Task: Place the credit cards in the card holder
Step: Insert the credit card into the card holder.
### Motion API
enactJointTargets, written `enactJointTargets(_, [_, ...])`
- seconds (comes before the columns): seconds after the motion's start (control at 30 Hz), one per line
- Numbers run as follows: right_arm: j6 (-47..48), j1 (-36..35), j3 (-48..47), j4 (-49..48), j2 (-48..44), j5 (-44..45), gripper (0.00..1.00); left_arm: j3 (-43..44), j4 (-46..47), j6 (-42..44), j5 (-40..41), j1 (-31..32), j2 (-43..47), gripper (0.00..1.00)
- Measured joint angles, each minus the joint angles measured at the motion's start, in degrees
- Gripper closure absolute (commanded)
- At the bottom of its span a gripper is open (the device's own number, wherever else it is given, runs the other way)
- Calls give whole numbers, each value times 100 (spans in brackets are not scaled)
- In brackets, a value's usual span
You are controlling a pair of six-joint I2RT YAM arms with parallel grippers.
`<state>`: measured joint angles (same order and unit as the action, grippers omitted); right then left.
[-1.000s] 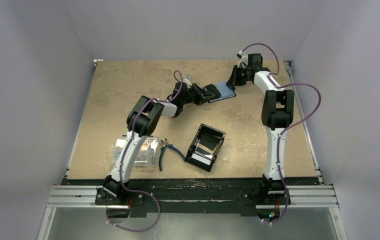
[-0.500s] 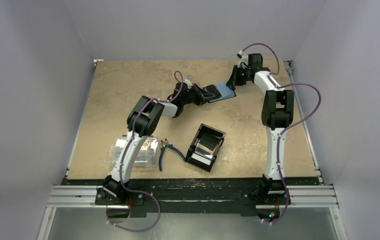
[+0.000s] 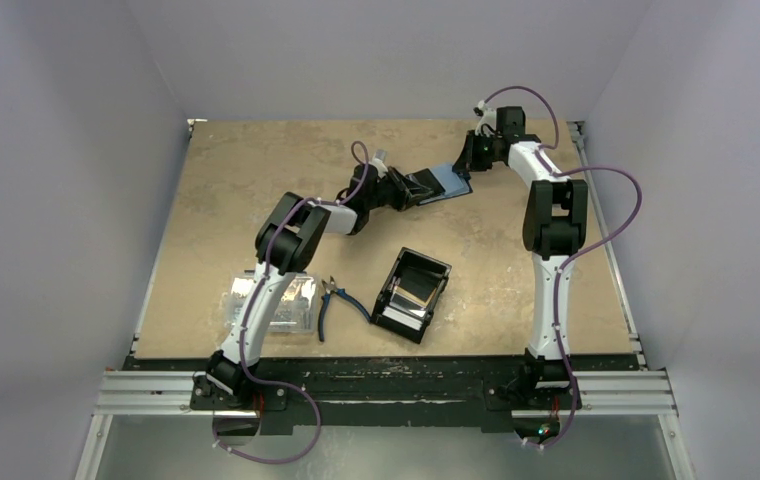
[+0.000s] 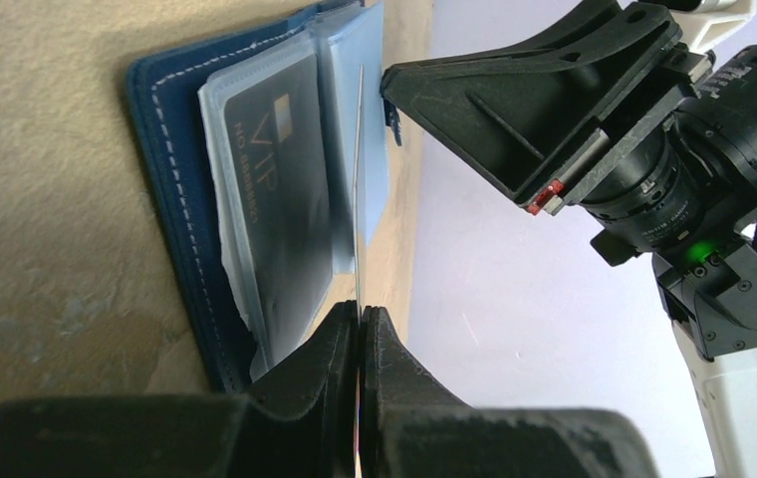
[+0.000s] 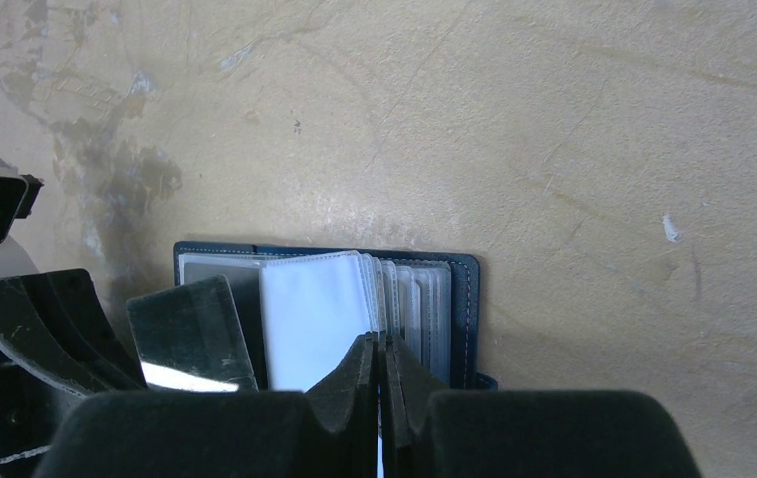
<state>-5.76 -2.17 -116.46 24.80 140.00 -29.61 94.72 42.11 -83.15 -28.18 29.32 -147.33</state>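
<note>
On the tan surface, your two arms both reach to the far side: the left arm stretches diagonally from the near left, and the right arm stands tall along the right edge and bends back inward.

Near the left arm's base you have a clear plastic box, partly hidden under that arm. Towards the near middle sits a black tray, turned at an angle, with loose cards lying in it. Blue-handled pliers lie between the box and the tray, one handle's end touching the tray.

The card holder lies open and flat at the far middle of the surface, between the two end effectors, with its navy cover down and its clear sleeves fanned upward.

Your left end effector is clenched on a thin card, held edge-on and upright, with its free end at the sleeves. Your right end effector is pinched tight at the sleeves' edge and appears to grip one leaf of them.

A dark card marked VIP already sits inside one sleeve.
</note>
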Motion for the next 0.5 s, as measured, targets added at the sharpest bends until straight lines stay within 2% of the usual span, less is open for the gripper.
enactJointTargets(0.5, [4, 0, -66, 57, 31, -13, 93, -66, -146, 236, 55, -39, 0, 100])
